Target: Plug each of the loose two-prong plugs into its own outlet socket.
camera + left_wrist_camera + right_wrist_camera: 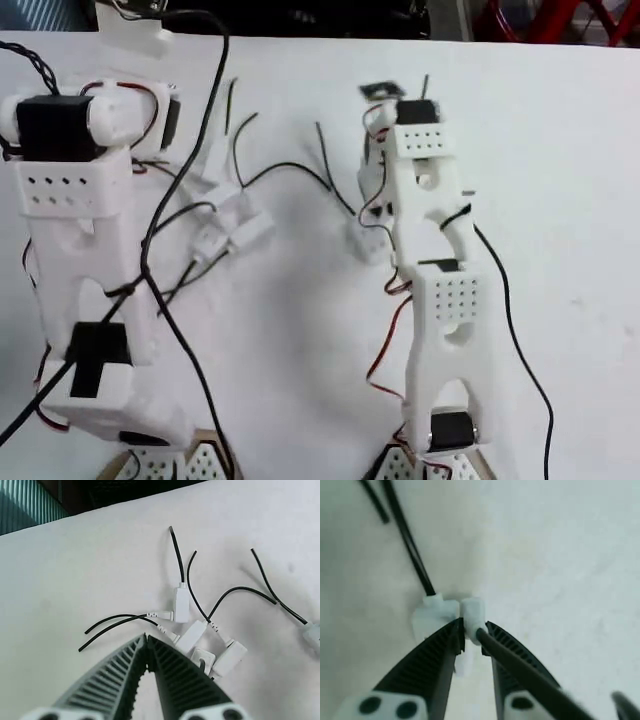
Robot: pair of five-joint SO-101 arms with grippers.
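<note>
R wrist: right end effector (pixel 472 626) pinches plug (pixel 471 609); from high, arm (pixel 445 290) covers grip.

plug (pixel 471 612) white | cord (pixel 410 545) black | table (pixel 570 555) white | left hand (pixel 147 638) dark grey, ribbed

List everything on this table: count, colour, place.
connector cluster: at least four pieces, white, ahead of the left gripper
gripped connector: one, white, between the fingers of the right gripper
wired connector: one, white, right beside the gripped one
wire stubs: several, black, on the connectors
table: one, white, under everything
arms: two, white, side by side
left gripper: one, dark fingers, shut, empty
right gripper: one, dark fingers, shut on the gripped connector
</note>
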